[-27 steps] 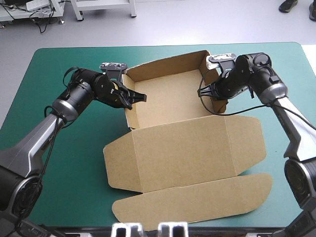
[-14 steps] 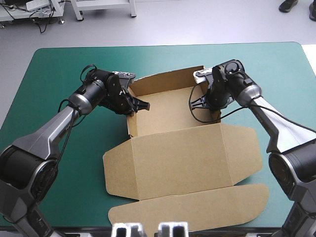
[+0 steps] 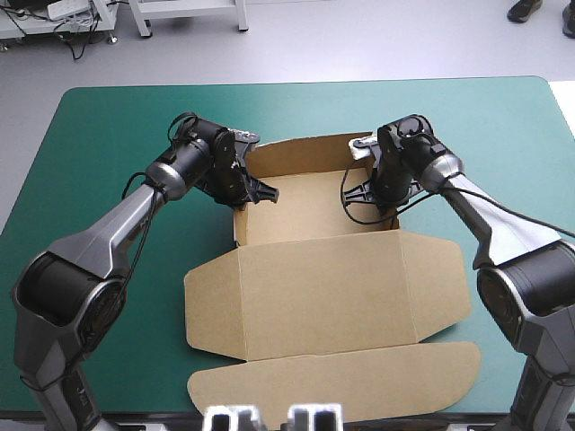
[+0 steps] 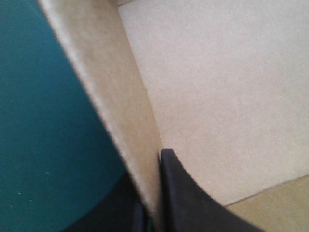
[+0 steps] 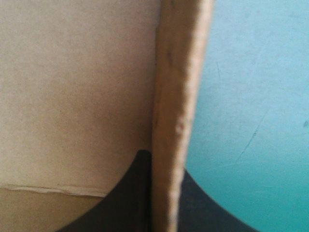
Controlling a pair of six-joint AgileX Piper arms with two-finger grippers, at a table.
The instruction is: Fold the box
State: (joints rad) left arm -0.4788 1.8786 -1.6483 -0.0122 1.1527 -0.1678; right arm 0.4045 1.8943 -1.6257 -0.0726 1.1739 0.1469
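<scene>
- The left gripper [image 3: 256,189] was found pinched on the left wall of the box [image 3: 310,206], which was held between its fingers [image 4: 188,203].
- The right gripper [image 3: 370,196] was pinched likewise on the right wall.
- The lid [image 3: 328,287] was laid flat on the table [image 3: 108,117].

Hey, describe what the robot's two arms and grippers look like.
The left arm and right arm match: silver-grey tapered links, bulky black joints, black wrists. The left gripper and right gripper each carry two broad black fingers, curved like fins.
</scene>
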